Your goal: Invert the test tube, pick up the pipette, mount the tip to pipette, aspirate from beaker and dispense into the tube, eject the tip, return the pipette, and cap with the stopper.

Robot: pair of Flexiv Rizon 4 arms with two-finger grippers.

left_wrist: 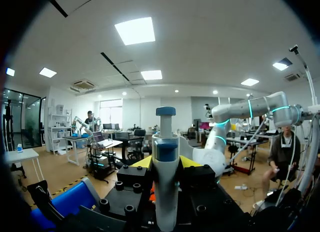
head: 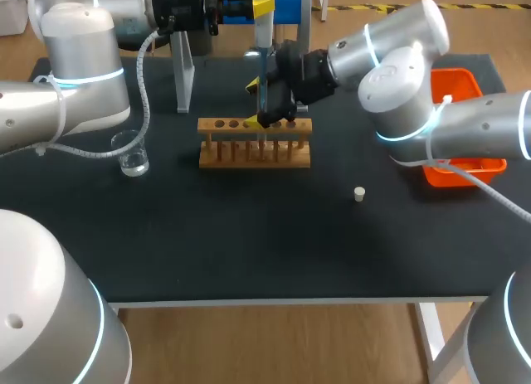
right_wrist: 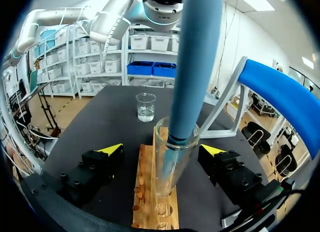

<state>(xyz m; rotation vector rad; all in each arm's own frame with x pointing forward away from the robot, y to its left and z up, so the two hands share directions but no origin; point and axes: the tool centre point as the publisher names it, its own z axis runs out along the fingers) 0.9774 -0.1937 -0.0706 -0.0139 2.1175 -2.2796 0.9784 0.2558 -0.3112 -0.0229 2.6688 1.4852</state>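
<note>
My left claw [left_wrist: 167, 162], clamped on the pipette [left_wrist: 165, 202], holds its lower end inside the upright test tube [right_wrist: 172, 159] in the rack [right_wrist: 145, 192] near the desk's [head: 249, 235] far edge, apparently to dispense, with my right claw [right_wrist: 161, 150] spread either side, untouching.

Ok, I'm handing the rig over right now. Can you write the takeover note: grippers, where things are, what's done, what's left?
Left gripper: shut on the pipette, held tip-down over the rack.
Right gripper: open, one finger either side of the test tube, not touching it.
Things: the tube stands mouth-up in the wooden rack, and the pipette's blue tip reaches into its mouth. Beaker left of the rack, stopper loose on the table to the right.
Done: tube set upright, pipette picked up, tip mounted. Liquid in the tube: cannot tell.
Left: finish dispensing, eject tip, return pipette, cap the tube.
</note>
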